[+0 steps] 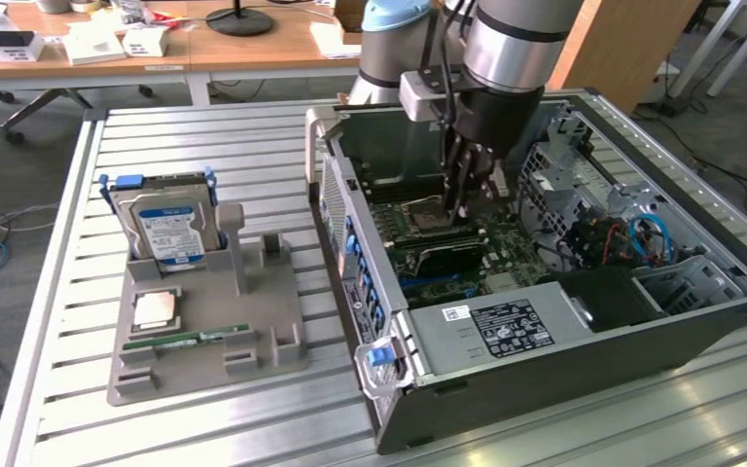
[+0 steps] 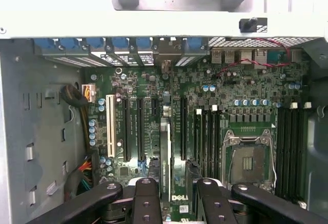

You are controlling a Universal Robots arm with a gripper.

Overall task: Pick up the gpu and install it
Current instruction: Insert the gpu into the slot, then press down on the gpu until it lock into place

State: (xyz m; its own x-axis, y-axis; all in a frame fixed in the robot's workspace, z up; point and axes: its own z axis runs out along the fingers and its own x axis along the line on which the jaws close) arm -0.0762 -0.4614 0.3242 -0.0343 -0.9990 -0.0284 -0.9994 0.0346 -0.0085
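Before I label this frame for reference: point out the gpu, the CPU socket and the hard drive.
gpu (image 2: 164, 155), wrist view, thin edge facing the camera.
CPU socket (image 2: 249, 158), wrist view, middle of the socket.
hard drive (image 1: 166, 233), exterior view, blue label.

Matt grey metal case (image 1: 582, 341)

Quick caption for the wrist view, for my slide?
Claw above the motherboard inside the open computer case, gpu edge-on among the expansion slots.

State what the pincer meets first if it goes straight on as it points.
Likely the motherboard: the gpu in the pincer points at its slots; depth is unclear.
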